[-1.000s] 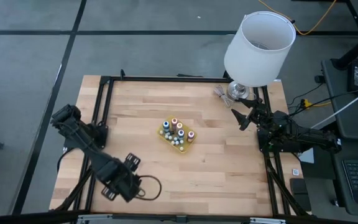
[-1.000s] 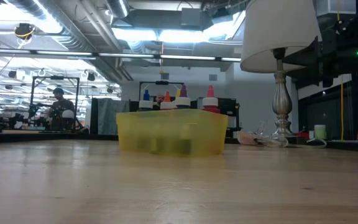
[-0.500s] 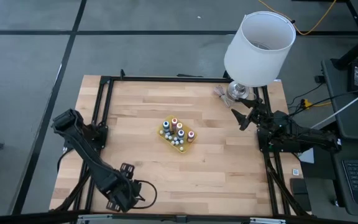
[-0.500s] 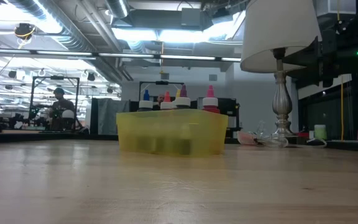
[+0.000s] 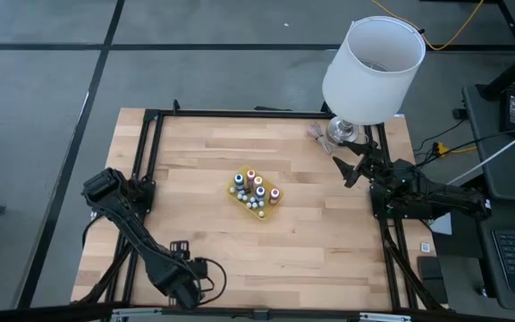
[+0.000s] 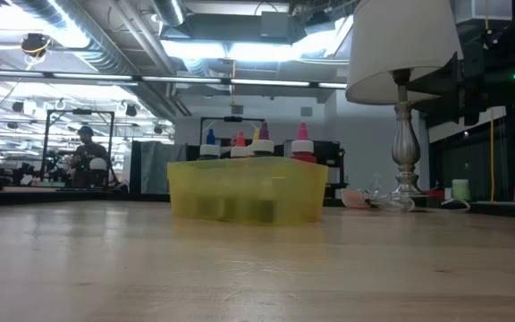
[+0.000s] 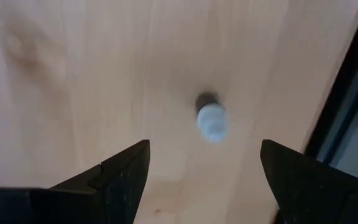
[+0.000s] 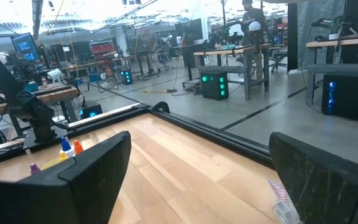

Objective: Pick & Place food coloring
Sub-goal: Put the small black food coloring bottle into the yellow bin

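Observation:
A small whitish food coloring bottle (image 7: 211, 119) stands upright on its base on the bare wood near the table's near left edge. My left gripper (image 7: 204, 152) points straight down over it, open, one finger to each side and not touching it. In the high view the left gripper (image 5: 186, 286) hides this bottle. More food coloring bottles (image 5: 256, 186) with coloured caps stand in a yellow tray (image 5: 240, 198) at the table's middle, and their caps (image 6: 240, 141) rise above the tray wall (image 6: 247, 190). My right gripper (image 5: 348, 170) waits open at the right edge.
A white-shaded lamp (image 5: 371, 67) stands at the far right corner, with its bundled clear cord (image 5: 318, 132) by its base. The table's black frame rail (image 7: 347, 93) runs close beside the lone bottle. Bare wood lies around the tray.
My left gripper has moved toward the table's near edge and down, rolling about its own pointing line, and has stayed open. The tray and its bottles have not moved.

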You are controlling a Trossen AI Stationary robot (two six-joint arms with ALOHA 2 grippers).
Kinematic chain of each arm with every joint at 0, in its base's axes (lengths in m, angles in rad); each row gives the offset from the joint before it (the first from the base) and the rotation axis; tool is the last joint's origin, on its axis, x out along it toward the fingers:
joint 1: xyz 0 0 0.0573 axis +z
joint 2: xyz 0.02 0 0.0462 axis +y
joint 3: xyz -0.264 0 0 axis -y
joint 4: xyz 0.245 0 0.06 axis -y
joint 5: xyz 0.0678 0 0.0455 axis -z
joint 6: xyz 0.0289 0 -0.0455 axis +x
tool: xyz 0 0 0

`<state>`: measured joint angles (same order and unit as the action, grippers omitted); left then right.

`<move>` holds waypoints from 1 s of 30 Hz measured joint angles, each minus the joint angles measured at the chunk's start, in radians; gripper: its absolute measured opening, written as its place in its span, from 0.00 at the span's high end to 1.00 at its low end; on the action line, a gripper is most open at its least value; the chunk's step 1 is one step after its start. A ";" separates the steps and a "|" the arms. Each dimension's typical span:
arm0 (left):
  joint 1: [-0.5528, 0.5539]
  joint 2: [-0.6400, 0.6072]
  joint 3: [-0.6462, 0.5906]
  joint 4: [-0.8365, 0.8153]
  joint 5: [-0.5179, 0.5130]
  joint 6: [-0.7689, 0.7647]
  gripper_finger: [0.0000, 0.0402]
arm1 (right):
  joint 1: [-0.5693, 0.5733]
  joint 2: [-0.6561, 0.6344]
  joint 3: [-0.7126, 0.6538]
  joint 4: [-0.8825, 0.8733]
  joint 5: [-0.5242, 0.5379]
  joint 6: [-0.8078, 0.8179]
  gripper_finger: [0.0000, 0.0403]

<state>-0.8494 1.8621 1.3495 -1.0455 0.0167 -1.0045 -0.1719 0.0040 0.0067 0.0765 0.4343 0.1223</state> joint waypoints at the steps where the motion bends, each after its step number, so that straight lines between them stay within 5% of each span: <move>1: 0.000 0.001 0.000 0.014 -0.006 -0.026 0.26 | 0.000 0.000 0.000 0.000 0.000 0.000 0.05; 9: 0.002 0.003 -0.006 0.061 -0.086 -0.200 0.26 | 0.000 0.000 0.000 0.000 0.000 0.000 0.05; 30: 0.018 0.036 -0.068 0.172 -0.034 -0.338 0.26 | 0.000 0.000 0.000 0.000 0.000 0.000 0.05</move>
<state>-0.8318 1.8978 1.2819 -0.8732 -0.0169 -1.3426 -0.1719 0.0041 0.0069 0.0765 0.4343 0.1223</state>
